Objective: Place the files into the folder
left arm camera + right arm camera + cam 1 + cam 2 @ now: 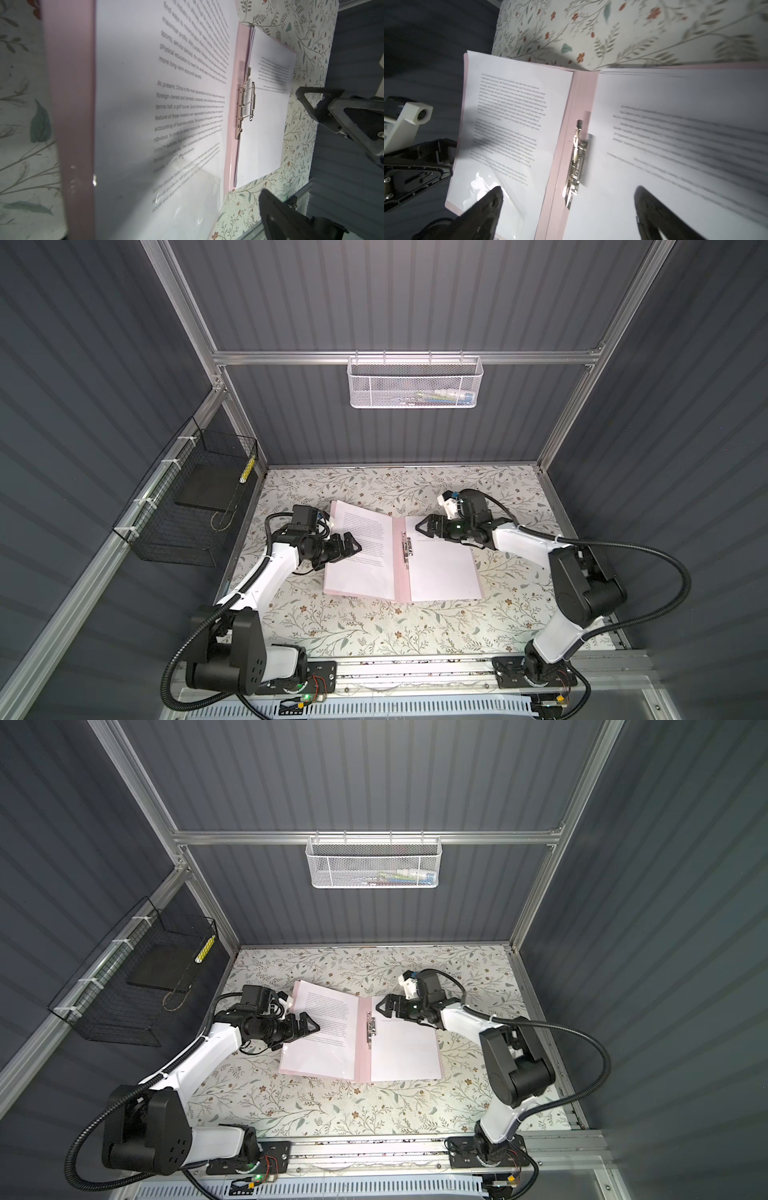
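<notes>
The pink folder [400, 580] lay open flat on the floral table [374, 626], roughly midway between the two arms. A stack of white printed files [444, 572] rested on its right half, with the metal clip [405, 545] at the spine lying over the stack's inner edge; whether it truly pinched them could not be told. One more printed sheet [357, 572] lay on the left cover, its near corner seemingly tucked under a clear glossy pocket.

The left pincer [353, 551] hovered over that left sheet with its jaws spread wide and nothing between them. The right pincer [420, 527] hung over the far inner corner of the right stack, jaws likewise apart and empty.

The sheets looked thin, light and floppy, likely to slide over one another and to buckle if pushed from the middle. A free outer edge or corner seemed the best place to pinch one, lifting gently to avoid creasing. The folder's cover looked stiffer, so its outer left edge would probably suit a hold for swinging it shut.
</notes>
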`<state>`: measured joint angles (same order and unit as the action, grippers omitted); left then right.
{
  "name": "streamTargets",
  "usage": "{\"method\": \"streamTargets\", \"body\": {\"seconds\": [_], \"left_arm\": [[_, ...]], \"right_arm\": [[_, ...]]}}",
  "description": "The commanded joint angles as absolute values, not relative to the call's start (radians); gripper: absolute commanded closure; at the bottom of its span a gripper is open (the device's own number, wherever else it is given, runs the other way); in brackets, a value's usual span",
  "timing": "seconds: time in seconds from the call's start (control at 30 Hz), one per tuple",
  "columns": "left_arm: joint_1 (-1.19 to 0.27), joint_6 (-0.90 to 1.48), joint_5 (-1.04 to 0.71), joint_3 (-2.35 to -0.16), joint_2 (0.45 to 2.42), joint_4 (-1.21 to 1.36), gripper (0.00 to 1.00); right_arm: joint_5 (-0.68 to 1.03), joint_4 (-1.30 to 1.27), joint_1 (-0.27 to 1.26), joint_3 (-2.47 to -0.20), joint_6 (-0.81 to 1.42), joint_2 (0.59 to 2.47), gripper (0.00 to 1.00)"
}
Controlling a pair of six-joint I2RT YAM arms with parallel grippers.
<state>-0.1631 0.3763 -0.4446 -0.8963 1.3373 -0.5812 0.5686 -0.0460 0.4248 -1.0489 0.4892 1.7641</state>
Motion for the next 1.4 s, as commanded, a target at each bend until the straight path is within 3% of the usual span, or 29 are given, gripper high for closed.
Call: {"method": "streamTargets", "body": {"seconds": [0.0, 0.23, 0.67, 1.37], "left_arm": [[-0.166, 0.343, -0.431, -0.876, 1.325, -0.595, 0.00], [-0.166, 0.340, -0.428, -0.869, 1.324, -0.585, 0.00], [-0.165, 0.344, -0.444, -0.869, 1.327, -0.574, 0.00], [-0.166, 0.343, -0.448, -0.865, 1.328, -0.572, 0.00]], "right_arm": [[0.651, -0.092, 0.449, -1.144, 0.471, 1.851, 0.05], [0.692, -0.103, 0.485, -1.270, 0.493, 2.009, 0.08], [0.714, -0.124, 0.506, -1.339, 0.540, 2.133, 0.11], [0.690, -0.160, 0.502, -1.302, 0.546, 2.015, 0.12]]}}
